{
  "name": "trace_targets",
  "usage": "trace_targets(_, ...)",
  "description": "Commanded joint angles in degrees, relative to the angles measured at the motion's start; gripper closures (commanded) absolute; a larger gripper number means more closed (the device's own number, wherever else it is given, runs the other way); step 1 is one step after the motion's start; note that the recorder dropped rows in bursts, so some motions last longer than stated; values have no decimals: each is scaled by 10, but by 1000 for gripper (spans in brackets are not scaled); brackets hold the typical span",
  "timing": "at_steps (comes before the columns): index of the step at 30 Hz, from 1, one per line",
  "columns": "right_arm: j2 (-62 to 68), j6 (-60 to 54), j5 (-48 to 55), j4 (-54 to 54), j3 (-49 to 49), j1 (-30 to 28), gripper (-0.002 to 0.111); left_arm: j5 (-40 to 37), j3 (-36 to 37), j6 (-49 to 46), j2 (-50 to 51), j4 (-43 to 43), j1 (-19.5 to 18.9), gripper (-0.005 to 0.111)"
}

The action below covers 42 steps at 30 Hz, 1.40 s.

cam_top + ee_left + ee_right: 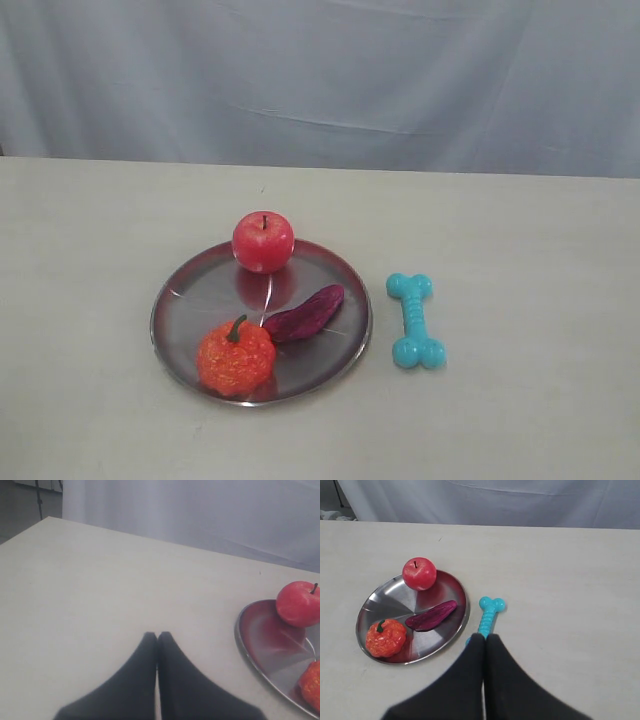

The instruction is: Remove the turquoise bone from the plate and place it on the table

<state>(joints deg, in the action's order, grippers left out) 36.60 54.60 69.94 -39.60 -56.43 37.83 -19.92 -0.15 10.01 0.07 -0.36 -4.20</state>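
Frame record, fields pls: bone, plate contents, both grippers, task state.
bone: turquoise bone lies flat on the table, right of the plate in the exterior view, clear of its rim
plate contents: apple, pumpkin, purple vegetable
left gripper: jaws shut, empty, over bare table beside the plate
right gripper: jaws shut, empty, tips cover the bone's near end in its wrist view
task state: bone off the plate, on the table

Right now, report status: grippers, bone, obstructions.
Left gripper shut, empty. Right gripper shut, empty. Turquoise bone off the plate, lying on the table beside it, not touching. Nothing blocking it.
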Motion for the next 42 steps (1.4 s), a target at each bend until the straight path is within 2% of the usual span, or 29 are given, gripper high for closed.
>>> trace_targets(1, -4, 2, 0, -9, -1, 3, 109, 3, 1, 1, -1, 4, -3, 107)
trace_targets(6, -10, -2, 0, -16, -1, -8, 109, 3, 1, 1, -1, 4, -3, 107)
trace_targets(9, -14, 11, 0, 6, -1, -54, 109, 3, 1, 1, -1, 4, -3, 107)
trace_targets(12, -21, 6, 0, 56, 3, -151, 109, 3, 1, 1, -1, 4, -3, 107)
trace_targets(16, -70, -72, -112, 154, 48, -292, 109, 3, 1, 1, -1, 4, -3, 107)
trace_targets(19, -125, -153, -212, 231, 110, -365, 109, 3, 1, 1, -1, 4, -3, 107)
trace_targets(22, -175, -205, -276, 275, 163, -405, 109, 3, 1, 1, -1, 4, -3, 107)
trace_targets(31, -250, -236, -391, 275, 300, -415, 109, 3, 1, 1, -1, 4, -3, 107)
trace_targets(37, -250, -331, -519, 287, 404, -415, 109, 3, 1, 1, -1, 4, -3, 107)
trace_targets(42, -250, -464, -546, 335, 453, -416, 109, 3, 1, 1, -1, 4, -3, 107)
